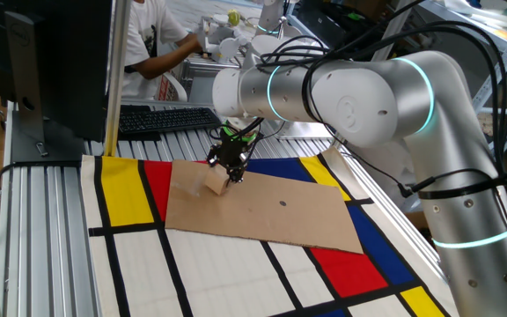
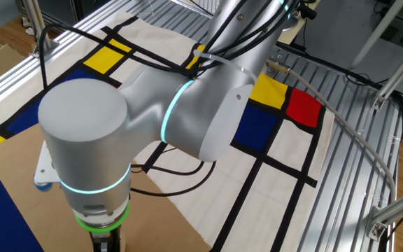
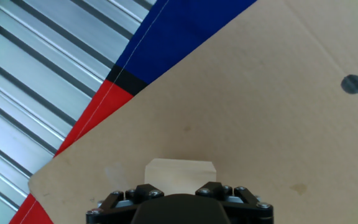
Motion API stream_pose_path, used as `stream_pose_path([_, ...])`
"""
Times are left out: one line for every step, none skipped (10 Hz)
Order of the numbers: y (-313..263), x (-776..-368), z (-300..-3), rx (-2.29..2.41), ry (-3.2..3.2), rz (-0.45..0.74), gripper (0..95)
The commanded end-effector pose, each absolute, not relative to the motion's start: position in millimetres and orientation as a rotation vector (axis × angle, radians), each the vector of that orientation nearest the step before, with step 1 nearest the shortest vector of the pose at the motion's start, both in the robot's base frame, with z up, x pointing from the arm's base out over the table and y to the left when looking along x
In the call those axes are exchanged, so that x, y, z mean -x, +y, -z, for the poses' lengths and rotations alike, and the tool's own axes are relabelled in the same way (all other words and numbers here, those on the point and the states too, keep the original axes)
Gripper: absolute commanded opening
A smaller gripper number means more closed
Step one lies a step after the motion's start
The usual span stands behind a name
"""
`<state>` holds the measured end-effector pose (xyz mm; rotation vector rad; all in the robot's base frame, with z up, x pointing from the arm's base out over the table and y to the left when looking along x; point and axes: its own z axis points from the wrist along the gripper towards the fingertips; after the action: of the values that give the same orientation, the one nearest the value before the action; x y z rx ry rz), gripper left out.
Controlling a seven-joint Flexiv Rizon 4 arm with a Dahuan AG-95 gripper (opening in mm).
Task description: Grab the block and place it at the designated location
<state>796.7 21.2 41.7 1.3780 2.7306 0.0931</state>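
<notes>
The block, a small pale tan wooden cube, sits between my fingertips at the far left part of a brown cardboard sheet. My gripper points down and is shut on it, low over the sheet. In the hand view the block shows just above the two black fingers, which stand at its two sides. A small dark dot marks the cardboard to the right; it also shows in one fixed view. In the other fixed view the arm hides the block.
The cardboard lies on a cloth with red, yellow, blue and white panels over a ribbed metal table. A keyboard and a monitor stand behind. A person is at the back.
</notes>
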Motion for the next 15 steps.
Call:
stream_pose_path([21,-800,-45,-1.372,2.731,-0.084,0.0])
stream_pose_path([20,-800,-49,-1.369,2.737,-0.082,0.0])
stream_pose_path([20,-800,-50,-1.369,2.738,-0.082,0.0])
stream_pose_path([20,-800,-53,-1.363,2.741,-0.082,0.0])
stream_pose_path([20,-800,-54,-1.362,2.741,-0.079,0.0])
stream_pose_path([19,-800,-55,-1.359,2.743,-0.082,0.0])
stream_pose_path([19,-800,-56,-1.354,2.745,-0.085,0.0])
stream_pose_path([19,-800,-56,-1.350,2.747,-0.082,0.0])
stream_pose_path([19,-800,-56,-1.351,2.746,-0.082,0.0])
stream_pose_path([20,-800,-57,-1.348,2.746,-0.077,0.0])
stream_pose_path([19,-800,-58,-1.348,2.747,-0.080,0.0])
stream_pose_path([19,-800,-60,-1.342,2.750,-0.080,0.0])
stream_pose_path([19,-799,-62,-1.337,2.750,-0.078,0.0])
stream_pose_path([18,-799,-64,-1.335,2.756,-0.075,0.0])
stream_pose_path([18,-798,-65,-1.337,2.755,-0.080,0.0])
